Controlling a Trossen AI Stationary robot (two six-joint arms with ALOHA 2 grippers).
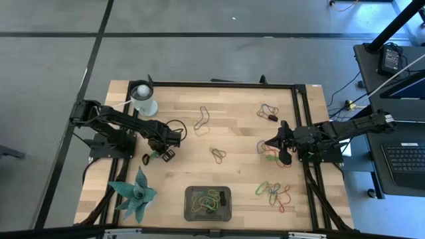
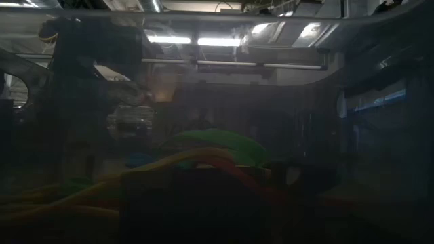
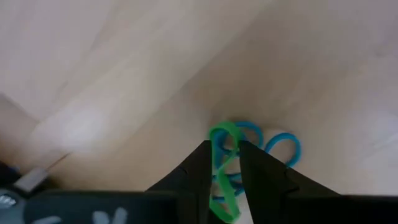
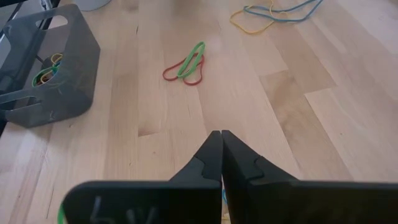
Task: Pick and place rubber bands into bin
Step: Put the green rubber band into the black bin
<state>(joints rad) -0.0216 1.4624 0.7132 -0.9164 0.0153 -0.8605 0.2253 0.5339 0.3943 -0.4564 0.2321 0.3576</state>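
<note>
Rubber bands lie scattered on the wooden table: a dark loop point(image 1: 202, 118), a pair point(image 1: 218, 155), a cluster point(image 1: 267, 111) and a coloured bunch point(image 1: 274, 192). The dark grey bin point(image 1: 208, 203) stands near the table's near edge with several bands in it. My left gripper point(image 1: 159, 155) is low over the table's left part, closing around a green rubber band point(image 3: 222, 140), with blue bands point(image 3: 283, 146) on the wood right beside it. My right gripper point(image 4: 221, 142) is shut at the right, over bands point(image 1: 271, 157), and I see nothing between its fingers. The green rubber band lies between my left gripper's two fingers point(image 3: 202, 171), which are still apart and come from above and point down. One end of the loop point(image 3: 224, 132) sticks out past the fingertips and the rest point(image 3: 225, 202) runs back between them. Whether a blue band lies between them too, I cannot tell.
A white cup point(image 1: 143, 99) stands at the far left corner and a teal star-shaped plant point(image 1: 136, 194) at the near left. In the right wrist view the bin point(image 4: 43, 62) and a red and green pair point(image 4: 186, 65) lie ahead on bare wood. The low view is dark and blocked.
</note>
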